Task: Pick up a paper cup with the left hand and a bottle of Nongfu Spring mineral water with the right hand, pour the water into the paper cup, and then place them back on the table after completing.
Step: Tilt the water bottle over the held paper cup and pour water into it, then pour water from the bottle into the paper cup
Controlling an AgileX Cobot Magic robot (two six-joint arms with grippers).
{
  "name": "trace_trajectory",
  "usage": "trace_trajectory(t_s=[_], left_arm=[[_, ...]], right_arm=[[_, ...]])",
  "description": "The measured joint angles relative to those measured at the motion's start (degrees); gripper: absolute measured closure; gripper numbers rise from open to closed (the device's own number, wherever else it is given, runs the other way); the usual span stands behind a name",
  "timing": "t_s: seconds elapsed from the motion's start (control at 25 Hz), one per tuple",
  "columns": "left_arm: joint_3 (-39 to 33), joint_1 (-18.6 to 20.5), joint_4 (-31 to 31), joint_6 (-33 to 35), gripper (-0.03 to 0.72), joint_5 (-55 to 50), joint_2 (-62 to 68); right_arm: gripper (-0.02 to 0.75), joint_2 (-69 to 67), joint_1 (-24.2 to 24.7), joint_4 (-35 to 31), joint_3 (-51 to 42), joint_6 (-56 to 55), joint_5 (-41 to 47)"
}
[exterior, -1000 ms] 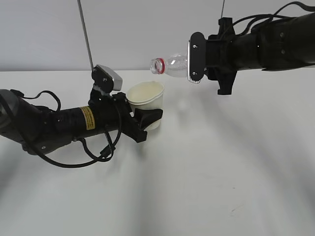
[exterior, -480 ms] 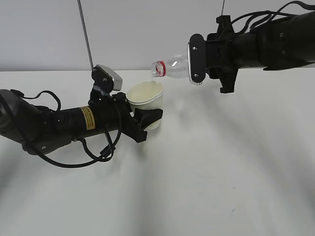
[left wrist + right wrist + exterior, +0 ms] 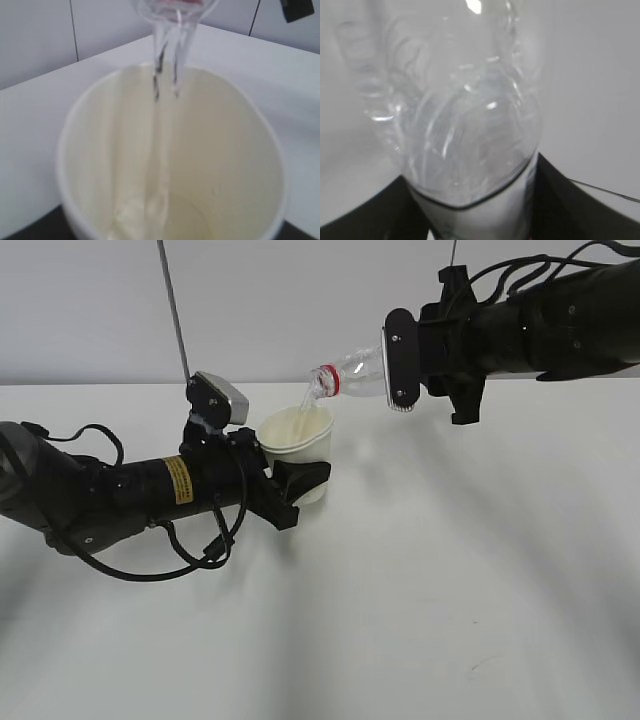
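My left hand [image 3: 295, 488], the arm with the yellow sticker, is shut on a cream paper cup [image 3: 298, 445] held upright just above the table [image 3: 450, 570]. My right hand [image 3: 395, 360] is shut on the clear Nongfu Spring bottle [image 3: 348, 375], tipped with its red-ringed mouth down-left over the cup's rim. A thin stream of water [image 3: 308, 400] runs from the mouth into the cup. In the left wrist view the cup [image 3: 240, 165] fills the frame and the water [image 3: 162, 125] runs down its inner wall. In the right wrist view the bottle [image 3: 465, 125] sits between the black fingers.
A thin grey pole [image 3: 173, 310] stands behind the left arm against the wall. The left arm's cables [image 3: 190, 545] loop above the table beside it. A faint dark scuff [image 3: 483, 663] marks the table at the front right.
The right hand has tipped the bottle's mouth further down towards the cup, and water now flows into the cup. The left hand and cup have not moved.
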State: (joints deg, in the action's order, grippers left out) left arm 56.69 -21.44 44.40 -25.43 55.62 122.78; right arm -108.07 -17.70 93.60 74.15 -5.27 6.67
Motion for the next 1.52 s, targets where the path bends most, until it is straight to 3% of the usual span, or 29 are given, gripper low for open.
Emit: trace_trajectory(t_s=[1.52], left_arm=[[0.0,0.0,0.0,0.0,0.323,-0.1,0.0]], right_arm=[[0.364,0.0,0.0,2.14,0.09,0.03,0.13]])
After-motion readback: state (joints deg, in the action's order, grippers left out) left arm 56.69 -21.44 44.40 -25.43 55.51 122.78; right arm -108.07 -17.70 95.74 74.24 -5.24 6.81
